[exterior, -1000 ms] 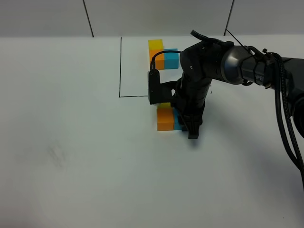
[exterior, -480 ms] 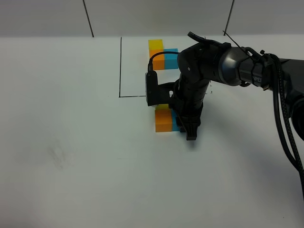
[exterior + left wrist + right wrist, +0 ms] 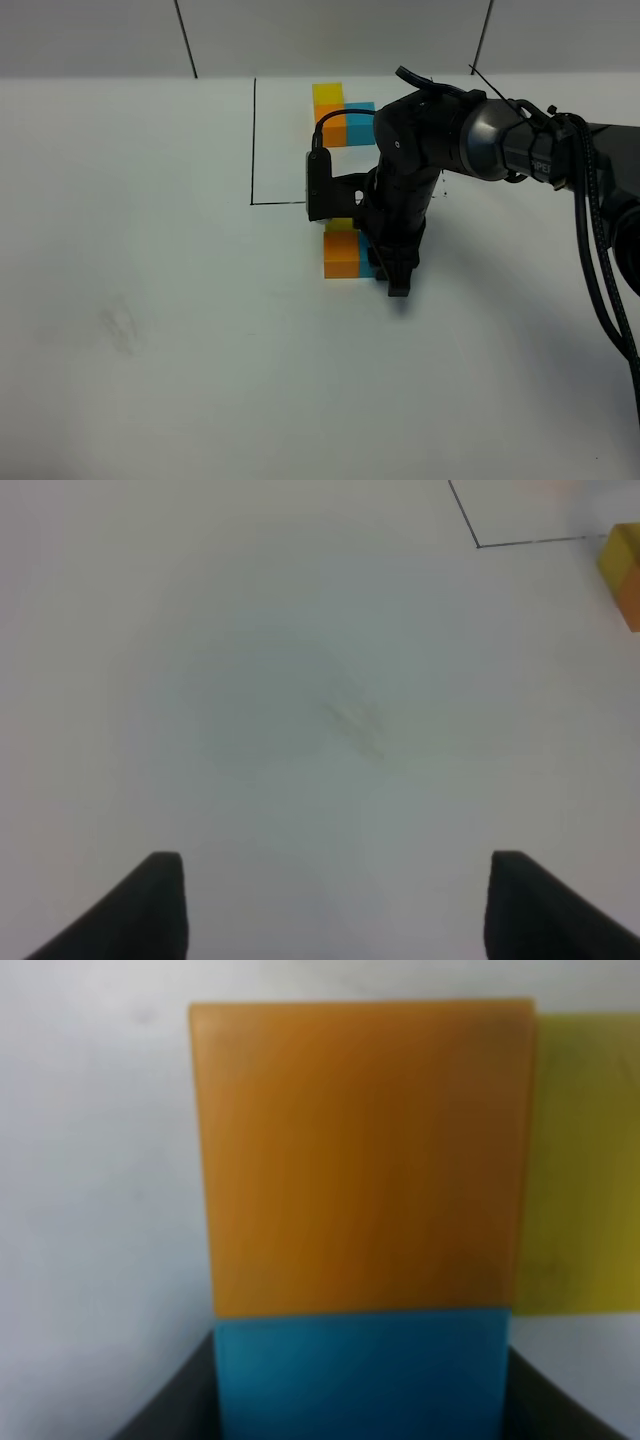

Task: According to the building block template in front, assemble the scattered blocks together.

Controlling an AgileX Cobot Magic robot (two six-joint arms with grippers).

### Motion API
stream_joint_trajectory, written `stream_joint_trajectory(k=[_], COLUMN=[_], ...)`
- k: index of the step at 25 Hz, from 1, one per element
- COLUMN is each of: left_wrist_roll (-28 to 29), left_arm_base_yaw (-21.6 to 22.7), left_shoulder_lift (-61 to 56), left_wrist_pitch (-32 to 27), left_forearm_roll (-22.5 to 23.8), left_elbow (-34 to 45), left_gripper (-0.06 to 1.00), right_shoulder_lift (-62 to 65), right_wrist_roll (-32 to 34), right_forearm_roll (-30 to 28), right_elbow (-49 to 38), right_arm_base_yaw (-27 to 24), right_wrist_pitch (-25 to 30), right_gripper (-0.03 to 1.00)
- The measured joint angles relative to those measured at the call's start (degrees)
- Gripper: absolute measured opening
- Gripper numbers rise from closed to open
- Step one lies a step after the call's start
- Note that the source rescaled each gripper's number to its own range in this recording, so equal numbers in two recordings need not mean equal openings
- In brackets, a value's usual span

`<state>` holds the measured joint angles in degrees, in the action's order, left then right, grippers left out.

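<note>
Your right gripper [image 3: 393, 275] has slid a touch toward the left side of the table since a second ago, and the orange cube [image 3: 342, 256] and sky blue cube [image 3: 366, 258] have gone with it, now sitting slightly nearer the black line's corner [image 3: 254, 203]. In the last half second almost nothing has changed.

Right wrist view: the blue cube [image 3: 362, 1372] sits against your dark fingers [image 3: 170, 1400], pressed flush against the orange cube [image 3: 362, 1155], with the yellow cube [image 3: 585, 1165] touching the orange one's far flank. Your fingers are right up against the blue cube, but I cannot tell whether they are pinching it.

The building block template [image 3: 340, 117] sits beyond your right gripper, inside the black outline, well apart from the loose trio.

Your left gripper [image 3: 335, 905] hangs partly open over bare tabletop, holding nothing; a yellow-orange block edge [image 3: 622, 562] shows far ahead of it.

The table [image 3: 150, 300] is plain white with a faint grey smudge [image 3: 122, 328], and a pale wall [image 3: 90, 35] with dark seams stands behind it.
</note>
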<state>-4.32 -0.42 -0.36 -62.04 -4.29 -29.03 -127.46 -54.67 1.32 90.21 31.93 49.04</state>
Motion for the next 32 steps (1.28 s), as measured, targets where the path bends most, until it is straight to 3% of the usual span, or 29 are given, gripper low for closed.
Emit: stream_joint_trajectory(k=[2,4,10,13,17,21,24,27,32], left_wrist_roll=[0.0,0.0,0.0,0.0,0.0,0.0,0.0,0.0,0.0], left_arm_base_yaw=[0.0,0.0,0.0,0.0,0.0,0.0,0.0,0.0,0.0], left_shoulder_lift=[0.0,0.0,0.0,0.0,0.0,0.0,0.0,0.0,0.0], left_wrist_pitch=[0.0,0.0,0.0,0.0,0.0,0.0,0.0,0.0,0.0], left_forearm_roll=[0.0,0.0,0.0,0.0,0.0,0.0,0.0,0.0,0.0], left_elbow=[0.0,0.0,0.0,0.0,0.0,0.0,0.0,0.0,0.0], left_gripper=[0.43,0.43,0.43,0.43,0.43,0.43,0.43,0.43,0.43], right_shoulder_lift=[0.19,0.47,4.82,9.08,16.21,27.08,39.03,51.75,72.1], right_wrist_roll=[0.0,0.33,5.46,11.26,18.92,23.22,27.11,31.47,40.62], right_forearm_roll=[0.56,1.0,1.94,5.72,15.1,20.07,19.66,16.05,10.09], right_elbow=[0.0,-0.06,-0.06,-0.06,-3.34,-15.47,-25.8,-32.89,-40.88], right_arm_base_yaw=[0.0,0.06,-0.42,-4.3,-15.52,-28.87,-37.93,-44.95,-48.17], right_wrist_pitch=[0.0,0.0,1.81,4.05,5.52,1.76,-0.76,0.29,6.74], right_gripper=[0.01,0.08,0.76,0.95,0.99,1.0,1.0,1.0,1.0])
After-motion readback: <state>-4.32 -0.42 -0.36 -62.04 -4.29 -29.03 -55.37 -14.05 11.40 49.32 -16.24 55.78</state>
